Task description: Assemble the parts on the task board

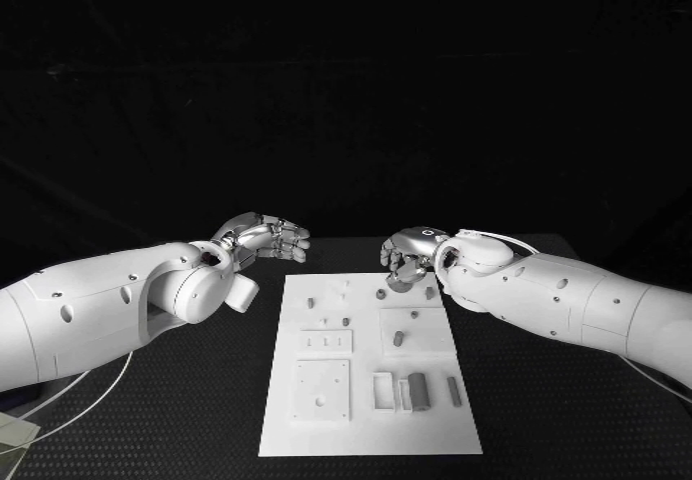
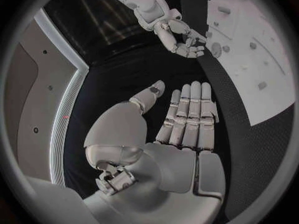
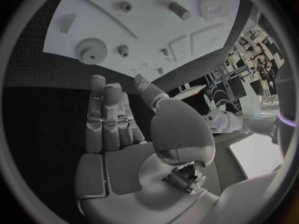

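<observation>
Several small grey parts lie scattered on the white task board point(image 1: 369, 380), which sits flat on the black counter point(image 1: 173, 420) between the two arms. Nearest the right hand point(image 1: 407, 262), just under its fingertips at the board's far end, is a round toothed gear point(image 1: 400, 286) lying flat (its teeth are plain in the right wrist view point(image 3: 92, 51)), with a small peg point(image 1: 378, 294) just beside it and a short stud point(image 1: 431, 292) on its other side, close to the right wrist. Farther from both hands, toward the robot's body, two dark grey bars rest on the board: a thicker block point(image 1: 418, 390) beside a white raised frame point(image 1: 384, 392), and a thin strip point(image 1: 453, 390) set a little apart from it. A white square plate with small holes point(image 1: 322, 388) occupies the board's near corner on the left arm's side, and a smaller plate with pegs point(image 1: 326, 340) lies between it and the left hand. The right hand hovers over the board's far edge, fingers bent and side by side, thumb apart, gripping nothing. The left hand point(image 1: 265, 240) hangs over bare counter just off the board's far corner, well apart from any part; in the left wrist view point(image 2: 184, 118) its fingers are stretched out together with the thumb spread, and it too holds nothing.
</observation>
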